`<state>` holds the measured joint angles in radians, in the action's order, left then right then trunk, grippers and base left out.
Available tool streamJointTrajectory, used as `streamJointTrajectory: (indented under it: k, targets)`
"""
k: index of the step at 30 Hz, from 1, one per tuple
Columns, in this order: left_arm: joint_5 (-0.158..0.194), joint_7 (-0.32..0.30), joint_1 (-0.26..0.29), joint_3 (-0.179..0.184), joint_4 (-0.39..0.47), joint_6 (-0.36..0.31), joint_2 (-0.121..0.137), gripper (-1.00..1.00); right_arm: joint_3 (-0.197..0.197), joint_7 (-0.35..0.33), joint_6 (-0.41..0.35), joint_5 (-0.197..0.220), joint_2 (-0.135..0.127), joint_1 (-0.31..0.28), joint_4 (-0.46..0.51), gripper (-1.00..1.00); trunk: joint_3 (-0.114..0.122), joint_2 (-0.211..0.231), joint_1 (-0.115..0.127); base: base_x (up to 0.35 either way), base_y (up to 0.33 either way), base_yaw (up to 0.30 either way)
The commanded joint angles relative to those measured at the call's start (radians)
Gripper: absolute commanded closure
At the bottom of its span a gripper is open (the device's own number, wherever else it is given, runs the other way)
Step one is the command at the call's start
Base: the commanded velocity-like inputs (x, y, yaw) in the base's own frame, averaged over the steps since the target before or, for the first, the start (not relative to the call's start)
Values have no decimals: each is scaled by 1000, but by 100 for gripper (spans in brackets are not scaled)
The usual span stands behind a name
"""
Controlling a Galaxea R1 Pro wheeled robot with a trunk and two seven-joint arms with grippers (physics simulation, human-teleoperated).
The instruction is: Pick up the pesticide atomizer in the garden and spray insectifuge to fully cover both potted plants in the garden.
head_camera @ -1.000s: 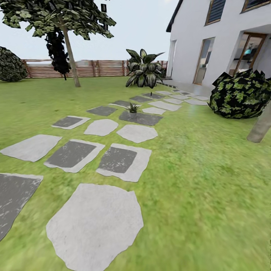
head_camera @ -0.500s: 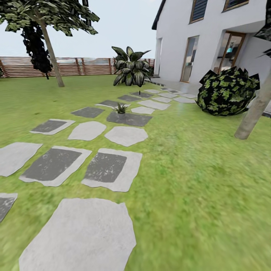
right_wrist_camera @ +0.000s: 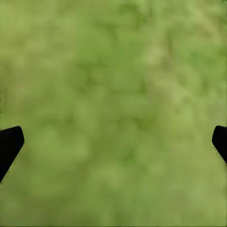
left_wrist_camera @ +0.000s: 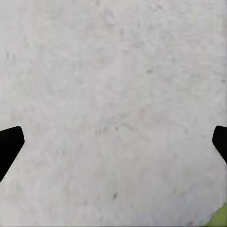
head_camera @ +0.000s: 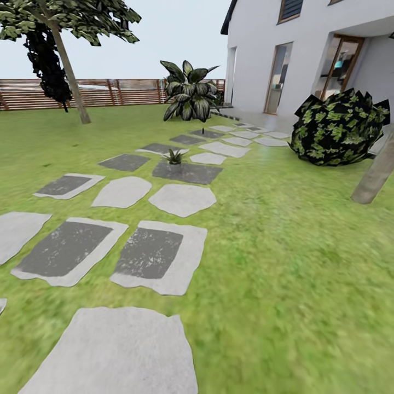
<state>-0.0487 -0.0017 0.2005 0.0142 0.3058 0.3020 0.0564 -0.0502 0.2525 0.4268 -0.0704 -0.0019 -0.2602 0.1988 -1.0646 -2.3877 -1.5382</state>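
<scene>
Green lawn [head_camera: 306,262] spread across the garden, crossed by grey stepping stones [head_camera: 158,257] running from near left to the far house. One potted plant [head_camera: 174,157], a small rosette of pointed leaves, stood far along the path at the edge of a dark slab [head_camera: 189,173]. Beyond it rose a large striped-leaf plant [head_camera: 189,90], with a slatted wooden fence [head_camera: 109,92] and a tree [head_camera: 65,33] to the far left. A white house [head_camera: 306,49] and a dark bush [head_camera: 339,128] filled the far right. The left gripper [left_wrist_camera: 113,142] hung over pale stone, fingertips [left_wrist_camera: 9,144] spread wide, holding nothing. The right gripper [right_wrist_camera: 113,142] hung likewise spread over grass.
</scene>
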Motion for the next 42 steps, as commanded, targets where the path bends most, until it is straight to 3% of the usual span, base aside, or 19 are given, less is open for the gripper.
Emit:
streamJointTrajectory:
  k: [1,33,42]
  targets:
    - [-5,0,0,1,-1,3,0,-100,-5,2,3,-8,0,-1,-1,-100,-1,0,0,339,0,0]
    - [-3,0,2,1,-2,3,0,-100,-5,1,3,-8,0,-1,-1,-100,-1,0,0,339,0,-1]
    - [-5,0,2,1,-2,3,0,-100,-5,1,3,-7,0,-1,-1,-100,-6,0,0,339,0,-196]
